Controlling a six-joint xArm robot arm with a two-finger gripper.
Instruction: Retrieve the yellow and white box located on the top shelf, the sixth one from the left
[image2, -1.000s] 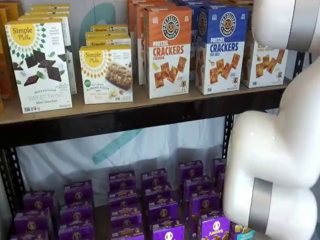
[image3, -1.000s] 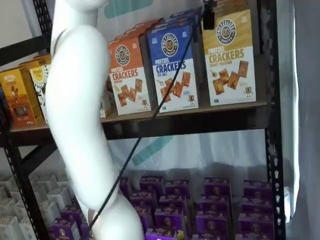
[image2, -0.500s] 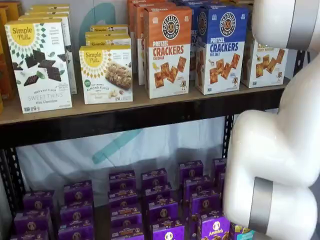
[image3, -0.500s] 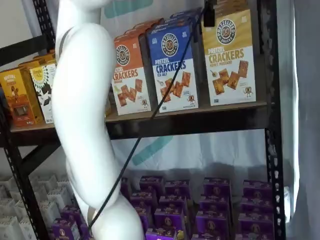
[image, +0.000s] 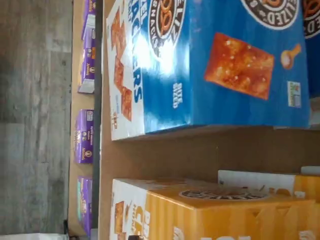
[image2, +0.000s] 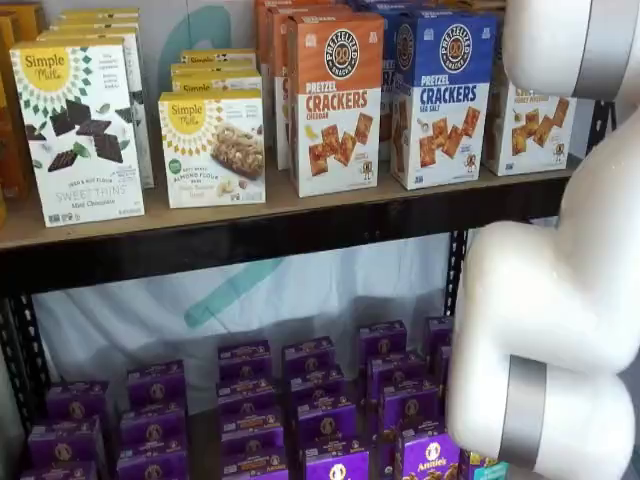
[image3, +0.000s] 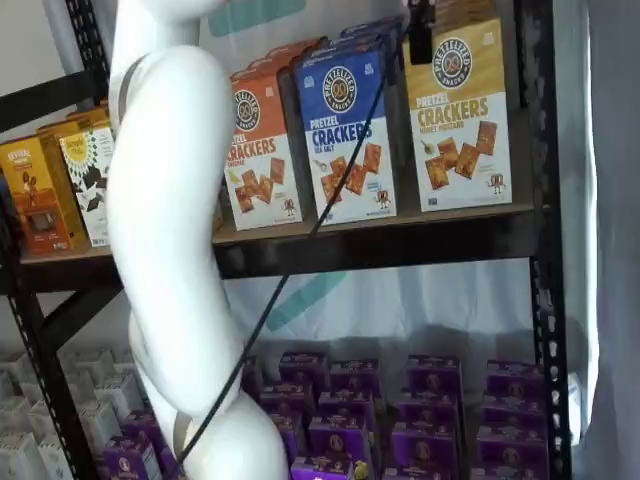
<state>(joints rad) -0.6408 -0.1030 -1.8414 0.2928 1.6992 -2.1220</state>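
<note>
The yellow and white box stands at the right end of the top shelf, next to a blue cracker box. In a shelf view my white arm hides its upper part. The wrist view shows the yellow box close up, with the blue box beside it and bare shelf board between them. Black fingers of my gripper hang from the top edge with a cable, in front of the yellow box's upper left corner. No gap between the fingers shows.
An orange cracker box and white Simple Mills boxes stand further left on the shelf. Purple boxes fill the lower level. A black upright stands right of the yellow box. My white arm crosses the foreground.
My arm has shifted slightly to the right in front of the shelves. The black fingers stay at the yellow box's upper left corner. No box has moved.
</note>
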